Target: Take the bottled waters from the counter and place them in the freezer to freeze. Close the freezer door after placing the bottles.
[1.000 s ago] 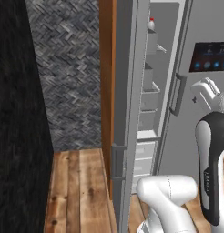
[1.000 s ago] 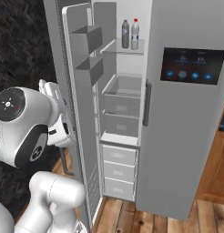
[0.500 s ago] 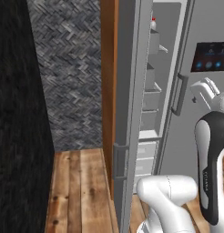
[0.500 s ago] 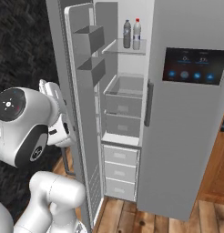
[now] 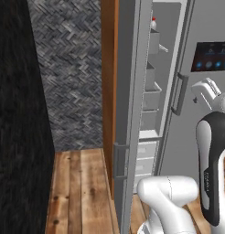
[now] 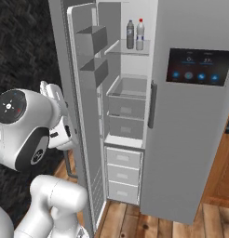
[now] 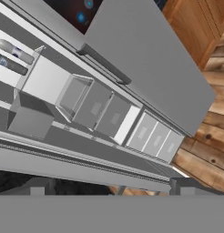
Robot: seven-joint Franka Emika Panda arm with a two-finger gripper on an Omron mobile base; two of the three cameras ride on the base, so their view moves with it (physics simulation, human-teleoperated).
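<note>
Two bottled waters shelved; freezer door open.

The white arm is seen rising from the base, its lower link curved near the floor and its upper link, white with a dark band, held upright. The wrist is bent over at the top, and the hand is carried high and rolled to one side. The pincer is glimpsed only partly, behind the large round joint in the right base view. Its jaws are held wide apart, and nothing is gripped between them.
</note>
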